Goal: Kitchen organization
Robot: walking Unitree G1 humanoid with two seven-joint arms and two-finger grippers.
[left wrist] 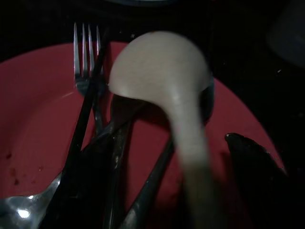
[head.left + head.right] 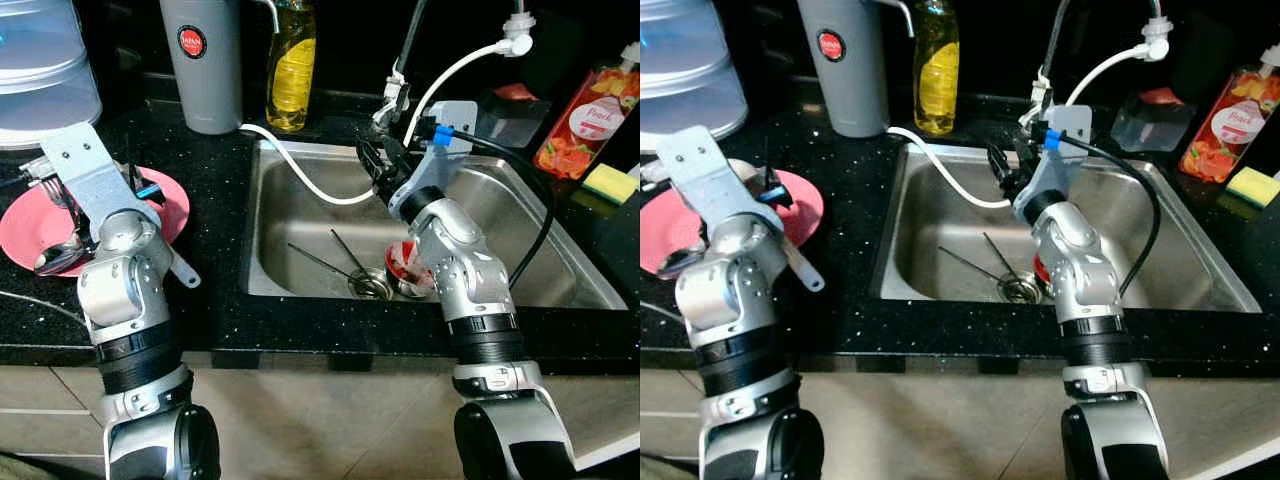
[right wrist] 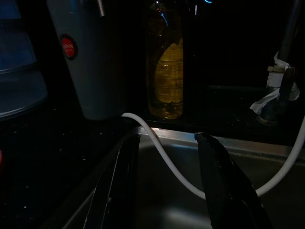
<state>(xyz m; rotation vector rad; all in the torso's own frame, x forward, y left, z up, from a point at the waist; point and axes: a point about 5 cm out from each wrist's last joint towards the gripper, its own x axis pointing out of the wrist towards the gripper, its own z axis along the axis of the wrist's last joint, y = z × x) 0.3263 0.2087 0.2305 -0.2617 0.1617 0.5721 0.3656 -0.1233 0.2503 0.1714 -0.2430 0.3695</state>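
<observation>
Left gripper (image 1: pixel 157 191) down over the pink plate (image 2: pixel 170 205) at the counter's left edge, open around the pale spoon (image 1: pixel 167 90): light, stiff, slick; best held mid-handle. Fork (image 1: pixel 86 57) and dark utensils heaped beneath, apt to slide. Right gripper (image 3: pixel 167 176) released, hanging above the sink (image 2: pixel 300 200), near its back rim. Chopsticks (image 2: pixel 335 262) by the drain. Pink bottle (image 2: pixel 590 115) reads "Peach".

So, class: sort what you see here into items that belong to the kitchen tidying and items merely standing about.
Belonging to the job:
pink plate
fork
white spoon
chopsticks in the sink
red cup

Standing about:
grey jug
yellow soap bottle
white hose
sponge
</observation>
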